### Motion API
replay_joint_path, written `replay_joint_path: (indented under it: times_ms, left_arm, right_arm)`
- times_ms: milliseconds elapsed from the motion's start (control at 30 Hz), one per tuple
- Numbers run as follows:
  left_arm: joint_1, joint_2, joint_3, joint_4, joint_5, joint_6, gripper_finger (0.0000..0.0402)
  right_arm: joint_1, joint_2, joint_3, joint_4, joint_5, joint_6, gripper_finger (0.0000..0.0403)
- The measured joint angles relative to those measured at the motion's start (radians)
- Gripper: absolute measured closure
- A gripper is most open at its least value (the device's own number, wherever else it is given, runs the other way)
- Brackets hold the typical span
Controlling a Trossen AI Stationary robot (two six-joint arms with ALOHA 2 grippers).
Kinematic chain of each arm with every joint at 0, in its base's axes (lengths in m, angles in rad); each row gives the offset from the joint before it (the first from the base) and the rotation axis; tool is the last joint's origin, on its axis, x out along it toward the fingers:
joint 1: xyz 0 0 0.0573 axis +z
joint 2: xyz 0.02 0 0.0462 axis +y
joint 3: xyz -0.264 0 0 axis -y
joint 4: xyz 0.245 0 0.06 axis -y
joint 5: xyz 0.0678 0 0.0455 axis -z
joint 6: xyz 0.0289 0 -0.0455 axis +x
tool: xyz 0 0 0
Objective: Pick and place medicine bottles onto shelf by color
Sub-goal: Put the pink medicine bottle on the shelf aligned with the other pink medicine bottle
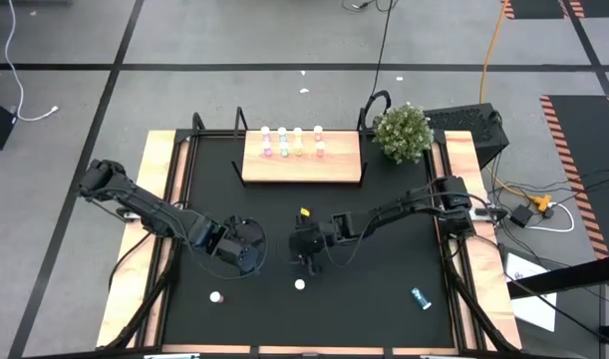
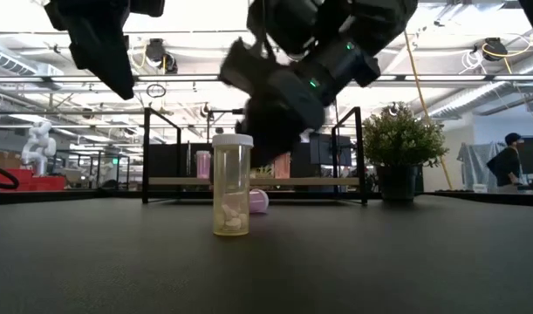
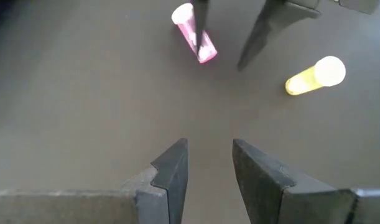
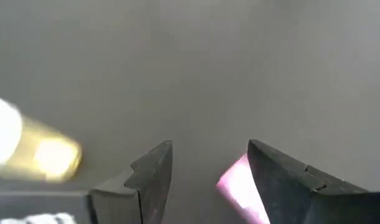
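A matte black tabletop (image 1: 384, 279) with pale wooden side strips (image 1: 145, 229) carries a flat light-wood shelf (image 1: 302, 168) with thin black metal end brackets at its far edge. Eight tiny cylindrical bottles with white caps stand on the shelf in two rows of four (image 1: 291, 142); their bodies look pink, green and pale orange, though the exact colours are hard to tell. A bushy green potted plant (image 1: 402, 132) stands just beside the shelf's right end.

Four more bottles are off the shelf. A yellow bottle (image 2: 232, 185) of clear plastic with a white cap stands upright near the table's middle, pale tablets showing inside. A pink bottle (image 3: 194, 33) lies on its side close by. A blue-green bottle (image 1: 420, 297) lies well apart toward the front right, and a white-capped one (image 1: 216, 296) toward the front left.

The right gripper (image 4: 208, 180) hangs low over the table's centre, its two dark wedge-shaped fingers parted, with the pink bottle lying between them, close against one finger; whether they touch cannot be told. The left gripper (image 3: 208, 165) hovers left of centre, its jaws slightly parted and holding nothing, a short way from the pink and yellow bottles.
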Motion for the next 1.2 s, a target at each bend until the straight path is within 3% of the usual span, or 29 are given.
replay_joint_path:
  times_ms: [233,400,567,733,833,1033,1200]
  left_arm:
    - [-0.012,0.0,0.0,0.003,-0.017,-0.124,0.0275]
    - [-0.012,0.0,0.0,0.013,-0.019,-0.188,0.0275]
    - [-0.012,0.0,0.0,0.036,-0.019,-0.172,0.0275]
    - [-0.012,0.0,0.0,0.039,-0.019,-0.118,0.0275]
    - [-0.01,0.0,0.0,0.039,-0.02,-0.06,0.0275]
    - [0.023,0.0,0.0,0.04,-0.021,0.005,0.0275]
    - [0.028,0.0,0.0,0.042,-0.044,-0.135,0.0272]
  right_arm:
    - [-0.02,-0.001,0.001,-0.187,-0.155,-0.132,0.02]
    - [-0.003,-0.041,0.0,-0.326,-0.175,-0.199,0.02]
    - [0.038,-0.115,0.0,-0.373,-0.095,-0.139,0.02]
    - [0.078,-0.207,0.001,-0.39,0.139,-0.131,0.02]
    - [0.061,-0.228,0.001,-0.424,0.212,-0.213,0.02]
    - [-0.027,-0.209,0.001,-0.476,0.151,-0.416,0.02]
    - [-0.103,-0.2,0.002,-0.479,0.043,-0.552,0.02]
